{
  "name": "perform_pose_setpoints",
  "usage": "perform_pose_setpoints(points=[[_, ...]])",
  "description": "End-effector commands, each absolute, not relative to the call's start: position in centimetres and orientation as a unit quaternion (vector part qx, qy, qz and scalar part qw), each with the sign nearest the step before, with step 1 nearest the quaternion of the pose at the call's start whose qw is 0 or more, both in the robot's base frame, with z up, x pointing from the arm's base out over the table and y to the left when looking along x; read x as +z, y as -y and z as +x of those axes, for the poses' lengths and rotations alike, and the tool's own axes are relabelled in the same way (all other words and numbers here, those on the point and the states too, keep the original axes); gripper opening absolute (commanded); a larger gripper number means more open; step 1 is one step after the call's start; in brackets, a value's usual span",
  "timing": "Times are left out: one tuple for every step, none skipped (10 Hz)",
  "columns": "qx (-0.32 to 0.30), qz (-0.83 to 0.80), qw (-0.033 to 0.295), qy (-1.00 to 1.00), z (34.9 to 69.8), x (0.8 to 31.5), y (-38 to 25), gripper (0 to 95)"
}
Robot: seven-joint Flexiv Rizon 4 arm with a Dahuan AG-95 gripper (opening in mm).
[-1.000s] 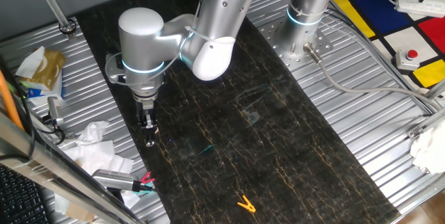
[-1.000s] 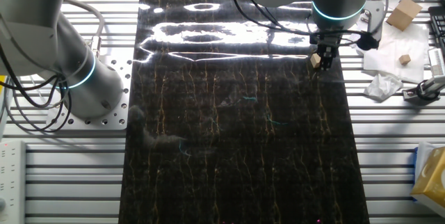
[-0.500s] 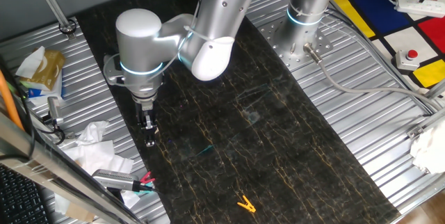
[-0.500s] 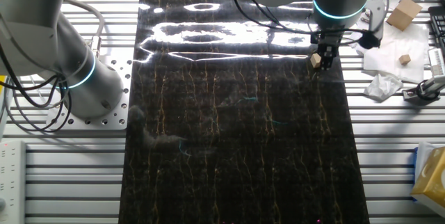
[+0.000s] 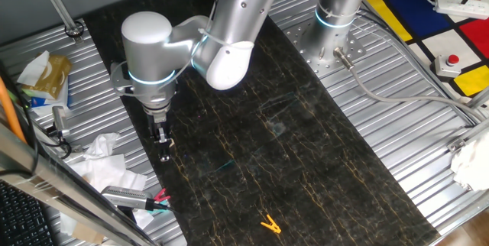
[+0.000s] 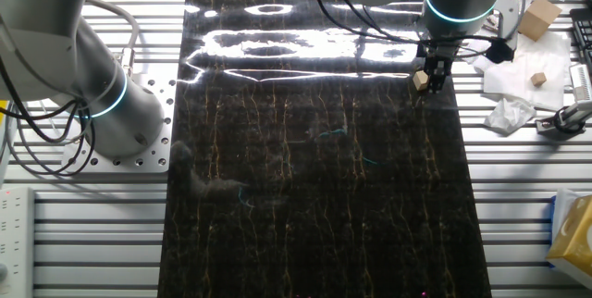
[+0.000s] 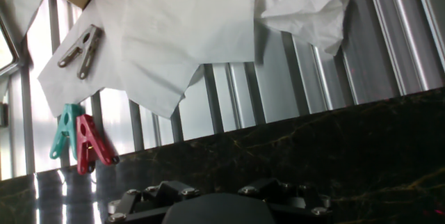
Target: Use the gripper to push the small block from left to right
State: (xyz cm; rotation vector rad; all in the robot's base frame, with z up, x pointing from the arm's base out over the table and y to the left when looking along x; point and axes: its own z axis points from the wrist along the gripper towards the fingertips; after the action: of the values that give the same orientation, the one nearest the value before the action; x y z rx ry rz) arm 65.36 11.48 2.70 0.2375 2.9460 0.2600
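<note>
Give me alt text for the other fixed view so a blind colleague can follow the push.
The gripper is down at the right edge of the black marble-patterned mat, with the small block right beside its fingers on the mat side. Crumpled white paper and wooden blocks lie on the ribbed metal table beyond.

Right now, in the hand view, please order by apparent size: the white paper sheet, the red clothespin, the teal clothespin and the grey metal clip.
1. White paper sheet, by far the largest.
2. Red clothespin, teal clothespin and grey metal clip: all look about alike, so I do not rank them.
</note>
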Motion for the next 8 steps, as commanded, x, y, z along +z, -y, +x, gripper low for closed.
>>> perform_pose_setpoints(points=[[0.072, 0.05, 0.083, -0.993, 65.21, 2.77, -11.43, 76.0], [0.062, 0.011, 0.087, -0.994, 65.21, 2.77, -11.43, 76.0], [0.038, -0.034, 0.083, -0.995, 65.21, 2.77, -11.43, 57.0], [0.021, -0.069, 0.076, -0.994, 65.21, 2.77, -11.43, 57.0], [0.025, -0.08, 0.074, -0.994, 65.21, 2.77, -11.43, 57.0], [0.028, -0.088, 0.074, -0.993, 65.21, 2.77, -11.43, 57.0], [0.029, -0.088, 0.071, -0.993, 65.21, 2.77, -11.43, 57.0], [0.03, -0.087, 0.068, -0.993, 65.21, 2.77, -11.43, 76.0]])
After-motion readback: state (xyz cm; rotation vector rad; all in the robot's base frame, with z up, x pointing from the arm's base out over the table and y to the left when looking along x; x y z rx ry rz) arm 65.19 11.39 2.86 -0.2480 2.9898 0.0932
